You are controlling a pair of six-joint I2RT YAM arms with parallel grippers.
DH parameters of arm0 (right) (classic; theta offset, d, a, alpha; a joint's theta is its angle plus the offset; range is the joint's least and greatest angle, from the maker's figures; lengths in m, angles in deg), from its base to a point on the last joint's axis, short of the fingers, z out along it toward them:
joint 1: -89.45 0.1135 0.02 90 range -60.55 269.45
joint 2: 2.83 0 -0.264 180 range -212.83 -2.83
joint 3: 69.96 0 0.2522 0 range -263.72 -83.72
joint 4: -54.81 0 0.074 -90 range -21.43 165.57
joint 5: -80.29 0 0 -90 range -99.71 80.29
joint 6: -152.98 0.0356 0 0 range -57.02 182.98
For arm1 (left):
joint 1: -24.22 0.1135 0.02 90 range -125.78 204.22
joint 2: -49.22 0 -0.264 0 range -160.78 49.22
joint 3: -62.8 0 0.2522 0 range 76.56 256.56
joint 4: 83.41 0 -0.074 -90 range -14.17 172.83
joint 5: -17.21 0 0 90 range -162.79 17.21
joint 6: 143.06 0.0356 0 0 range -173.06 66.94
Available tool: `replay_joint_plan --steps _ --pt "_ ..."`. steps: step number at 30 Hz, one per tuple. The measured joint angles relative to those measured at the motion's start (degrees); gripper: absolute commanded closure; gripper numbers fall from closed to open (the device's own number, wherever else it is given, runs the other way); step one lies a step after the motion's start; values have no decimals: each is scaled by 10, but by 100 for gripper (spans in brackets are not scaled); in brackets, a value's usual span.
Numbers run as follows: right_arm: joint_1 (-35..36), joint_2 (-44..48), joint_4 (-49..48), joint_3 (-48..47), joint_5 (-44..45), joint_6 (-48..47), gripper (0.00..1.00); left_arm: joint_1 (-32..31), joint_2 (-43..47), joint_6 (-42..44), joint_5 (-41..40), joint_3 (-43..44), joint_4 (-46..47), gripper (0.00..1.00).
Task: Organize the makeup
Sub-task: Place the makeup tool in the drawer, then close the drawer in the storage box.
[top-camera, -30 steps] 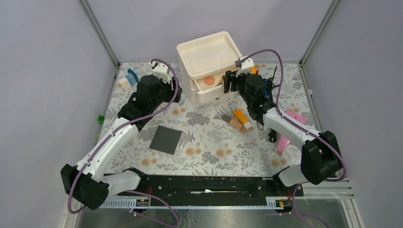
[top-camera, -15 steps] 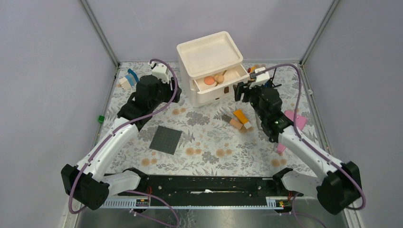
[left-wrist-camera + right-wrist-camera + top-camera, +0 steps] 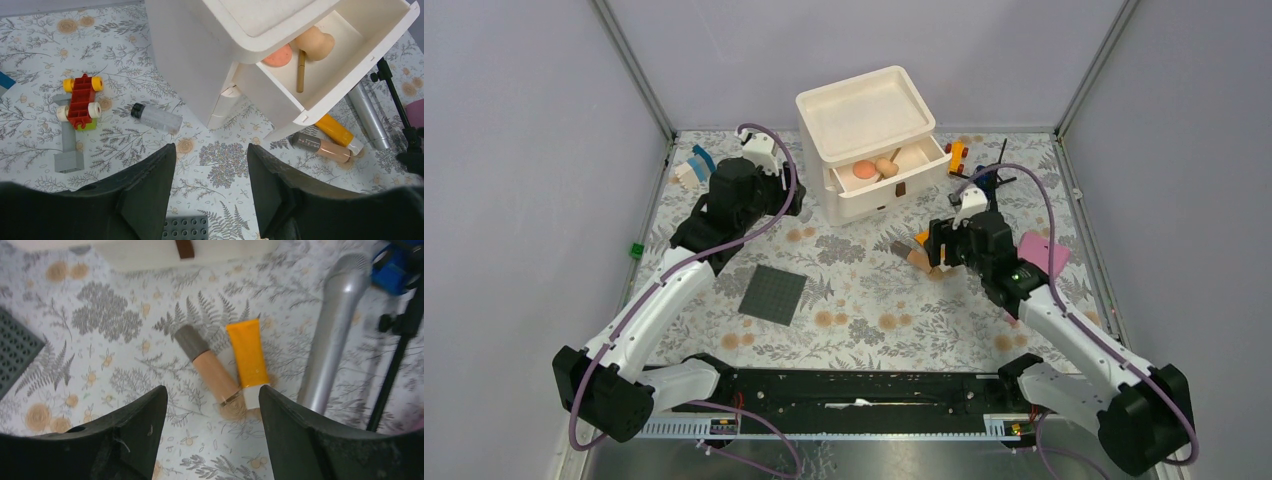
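Observation:
The white drawer box has its upper drawer pulled out. Inside it lie a salmon-pink disc, a beige puff and a thin brush. On the floral mat in front lie an orange tube, a dark-capped beige tube and a silver-grey tube. My right gripper hovers open just short of the beige and orange tubes, holding nothing. A black-capped clear bottle lies left of the box. My left gripper hangs open and empty above the mat, short of the bottle.
A red and yellow brick toy and a grey brick lie left of the bottle. A grey baseplate sits mid-left. A black stand, a pink object and an orange toy car are at the right.
My right arm has drawn back from the drawer toward the near side and now hangs over the tubes, jaws a little wider. The left arm has not moved.

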State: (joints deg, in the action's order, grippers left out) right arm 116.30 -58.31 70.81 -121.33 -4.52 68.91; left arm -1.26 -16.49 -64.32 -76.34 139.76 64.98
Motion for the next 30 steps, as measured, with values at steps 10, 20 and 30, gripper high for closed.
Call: replay_joint_plan --steps 10,20,30 --pt "-4 -130 -23 23 -88 -4 26 0 0 -2 2 0 0 39" --pt "-11 -177 -65 23 -89 -12 27 0 0 -3 4 0 0 39" --pt "-18 -170 -65 22 -79 -2 27 2 0 -13 -4 0 0 39"
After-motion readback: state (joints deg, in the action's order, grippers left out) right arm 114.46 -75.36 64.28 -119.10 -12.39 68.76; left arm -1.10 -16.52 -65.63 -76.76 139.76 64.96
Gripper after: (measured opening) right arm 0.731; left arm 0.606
